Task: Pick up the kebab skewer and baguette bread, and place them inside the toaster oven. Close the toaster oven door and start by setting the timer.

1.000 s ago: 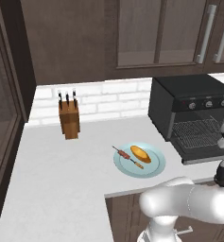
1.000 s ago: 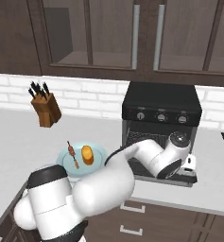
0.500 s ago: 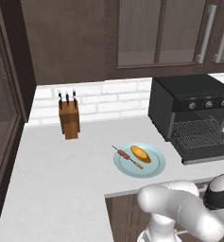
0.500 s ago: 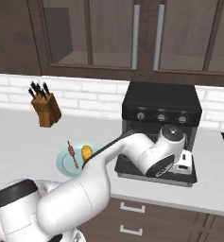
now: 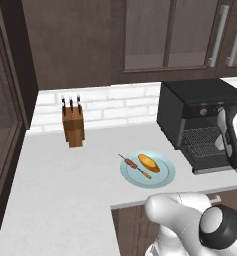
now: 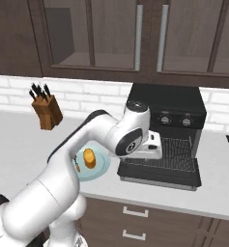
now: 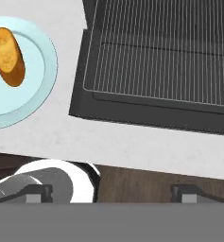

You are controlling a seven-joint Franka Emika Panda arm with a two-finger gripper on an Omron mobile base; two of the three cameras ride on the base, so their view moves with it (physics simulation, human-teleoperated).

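One pale blue plate lies on the white bench, a little right of centre in the left base view. On it rest one kebab skewer and one baguette bread: the skewer lies slantwise along the plate's left side with its tip past the rim, and the loaf sits just beside it toward the plate's middle. In the hand view the loaf shows at the upper left, alone on the plate's visible part.

One toaster oven stands at the right of the left base view, against the white brick wall. The toaster oven door is dropped open onto the bench, and one wire rack shows over it in the hand view. Two silver knobs can be counted on the oven's front in the right base view.

One wooden knife block stands at the upper left of the bench, well apart from the plate, with several dark handles rising from it.

The gripper hangs over the open door, near the centre of the right base view, its jaws spread wide with nothing between them.
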